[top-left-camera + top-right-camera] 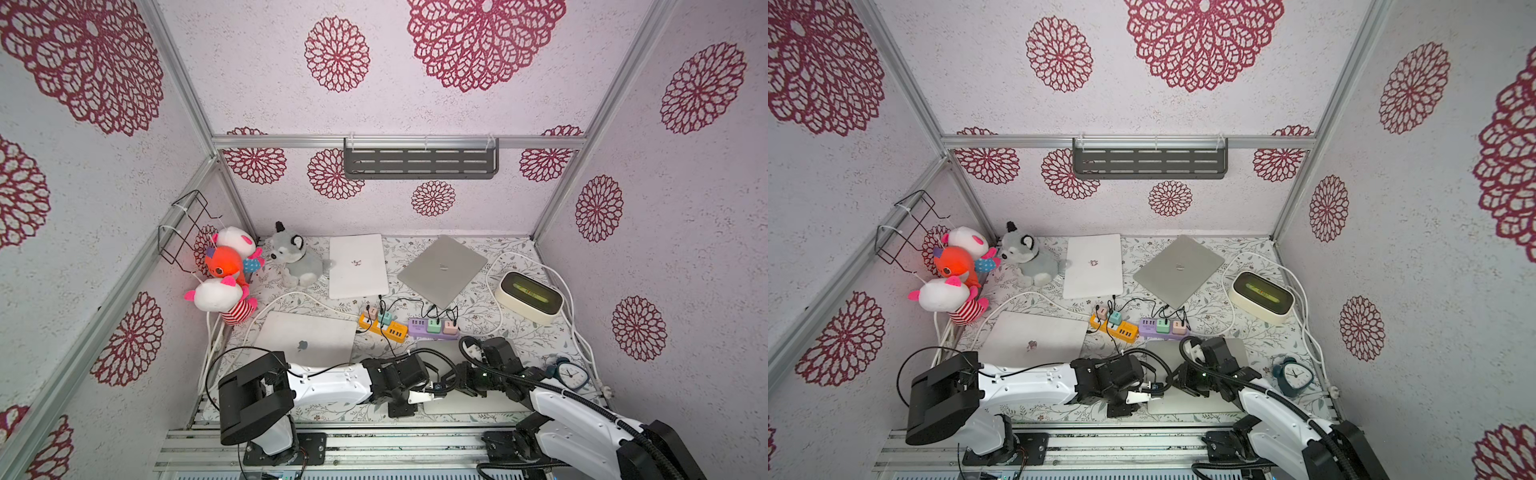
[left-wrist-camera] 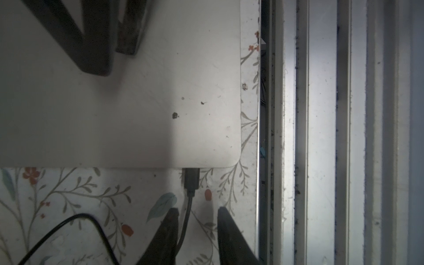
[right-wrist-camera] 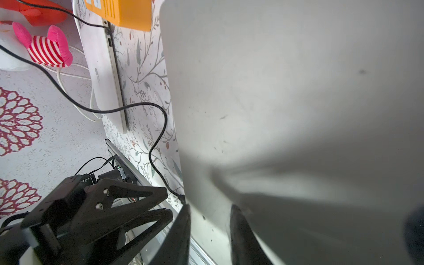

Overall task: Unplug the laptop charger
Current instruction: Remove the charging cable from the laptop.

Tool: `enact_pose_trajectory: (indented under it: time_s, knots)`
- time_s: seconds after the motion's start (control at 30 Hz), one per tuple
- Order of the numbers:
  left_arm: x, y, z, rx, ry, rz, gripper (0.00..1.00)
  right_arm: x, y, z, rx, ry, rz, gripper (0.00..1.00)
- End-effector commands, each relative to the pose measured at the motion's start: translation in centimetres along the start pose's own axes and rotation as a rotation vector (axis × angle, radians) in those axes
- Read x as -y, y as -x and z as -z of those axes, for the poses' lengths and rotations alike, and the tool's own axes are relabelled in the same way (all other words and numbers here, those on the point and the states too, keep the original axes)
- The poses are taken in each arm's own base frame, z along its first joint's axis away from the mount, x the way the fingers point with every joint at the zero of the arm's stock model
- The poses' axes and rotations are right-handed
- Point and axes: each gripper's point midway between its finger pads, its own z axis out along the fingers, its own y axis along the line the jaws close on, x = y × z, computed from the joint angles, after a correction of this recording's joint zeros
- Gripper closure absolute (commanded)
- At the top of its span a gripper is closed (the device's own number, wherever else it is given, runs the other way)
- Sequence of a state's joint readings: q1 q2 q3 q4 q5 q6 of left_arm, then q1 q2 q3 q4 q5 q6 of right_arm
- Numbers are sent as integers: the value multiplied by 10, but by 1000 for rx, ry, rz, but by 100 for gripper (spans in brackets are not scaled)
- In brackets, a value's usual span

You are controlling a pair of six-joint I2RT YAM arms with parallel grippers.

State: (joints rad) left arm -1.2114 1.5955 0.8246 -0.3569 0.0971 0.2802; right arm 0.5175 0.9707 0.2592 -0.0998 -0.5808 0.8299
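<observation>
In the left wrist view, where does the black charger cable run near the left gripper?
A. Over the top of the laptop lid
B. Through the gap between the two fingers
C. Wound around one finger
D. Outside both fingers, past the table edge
B: the black cable passes through the gap between the fingers of the left gripper, which stand apart, and its plug sits in the edge of the laptop.
</observation>
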Motion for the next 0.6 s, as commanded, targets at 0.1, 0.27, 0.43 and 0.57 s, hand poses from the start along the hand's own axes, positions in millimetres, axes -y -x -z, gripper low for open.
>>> enact_pose_trajectory:
  time_s: [0.1,0.27,0.43,0.57]
  knots:
    - [2,2,-6,42,1,-44,68,-9,0,1,-8,35,35,69]
    - [-6,6,1,96,45,-32,67,-5,-4,5,23,45,18,69]
    - [-9,11,-1,109,39,-23,66,-5,-7,7,16,45,22,69]
    - [-12,19,-3,122,36,-23,66,-3,-8,5,-2,32,27,69]
